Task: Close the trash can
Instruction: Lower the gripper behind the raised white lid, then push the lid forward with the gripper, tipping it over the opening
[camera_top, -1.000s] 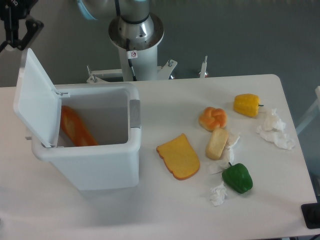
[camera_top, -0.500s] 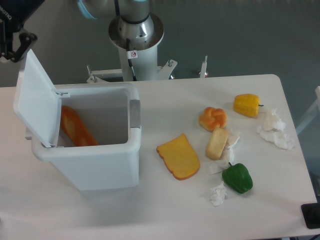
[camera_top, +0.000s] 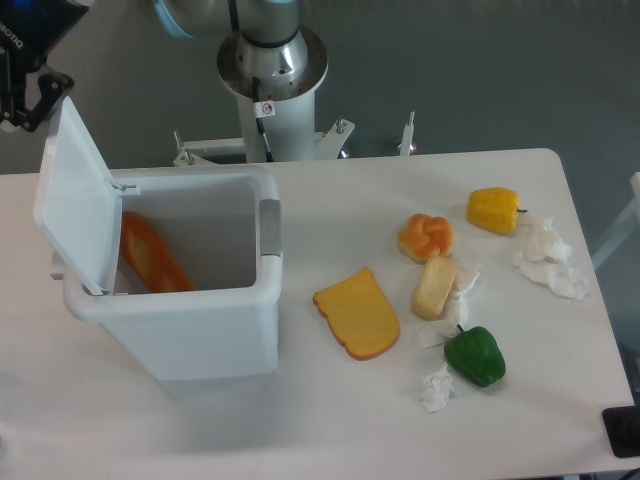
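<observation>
The white trash can (camera_top: 205, 330) stands on the left of the table with its top open. Its hinged lid (camera_top: 76, 200) stands nearly upright along the left rim, and a grey latch tab (camera_top: 270, 228) sits on the right rim. An orange bread-like item (camera_top: 150, 255) lies inside. My gripper (camera_top: 22, 98) is at the top left corner of the view, just left of and behind the lid's upper edge, partly cut off by the frame. Its dark fingers (camera_top: 45, 88) look spread, with nothing between them.
Right of the can lie a toast slice (camera_top: 357, 315), a bun (camera_top: 426, 236), a bread piece (camera_top: 434, 287), a yellow pepper (camera_top: 494, 209), a green pepper (camera_top: 475, 356) and crumpled tissues (camera_top: 550, 260). The robot base (camera_top: 272, 75) stands behind the table.
My gripper has shifted slightly left and down at the frame's corner. The lid's upper edge has tipped slightly to the right, standing more upright.
</observation>
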